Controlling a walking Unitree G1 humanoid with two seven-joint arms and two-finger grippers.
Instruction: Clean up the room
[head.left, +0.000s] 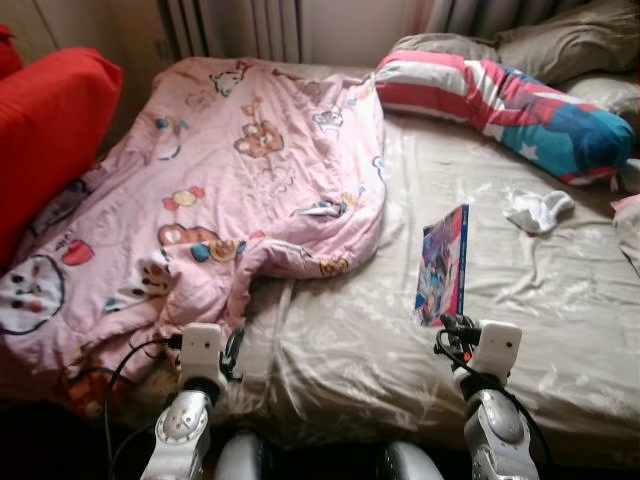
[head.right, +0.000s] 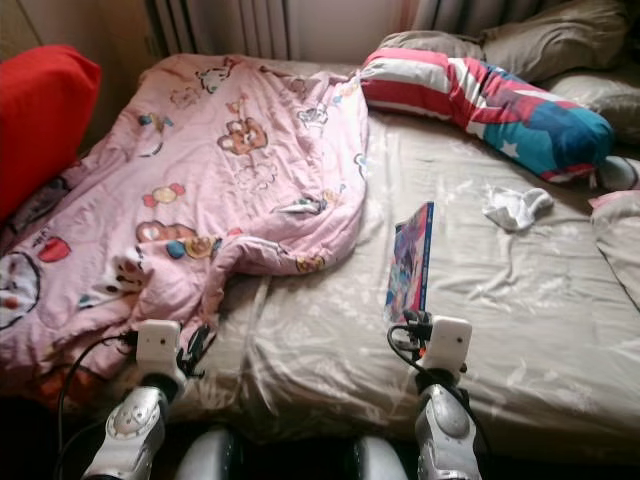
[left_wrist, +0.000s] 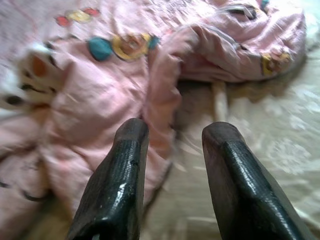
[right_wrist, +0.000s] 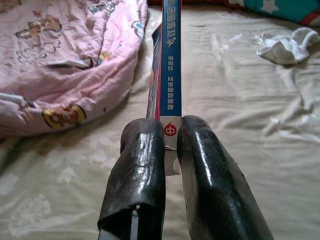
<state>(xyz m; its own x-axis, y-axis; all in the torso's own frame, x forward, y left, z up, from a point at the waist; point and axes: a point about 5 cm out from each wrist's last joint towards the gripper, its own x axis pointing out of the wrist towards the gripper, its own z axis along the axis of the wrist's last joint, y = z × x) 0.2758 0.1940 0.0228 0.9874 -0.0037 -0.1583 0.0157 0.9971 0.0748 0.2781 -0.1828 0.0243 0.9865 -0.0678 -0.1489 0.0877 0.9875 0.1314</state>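
Between our right gripper's (right_wrist: 170, 145) fingers a thin book (head.left: 444, 262) is pinched by its near end, standing on edge over the bed (head.left: 380, 360) at its near right. Our left gripper (left_wrist: 175, 150) hovers with fingers spread at the near edge of the crumpled pink quilt (head.left: 220, 180), gripping nothing. Farther right lies a white sock (head.left: 538, 210), beyond it a striped pillow (head.left: 500, 100). We judge tidying barely begun: book unstowed, quilt unfolded, sock loose.
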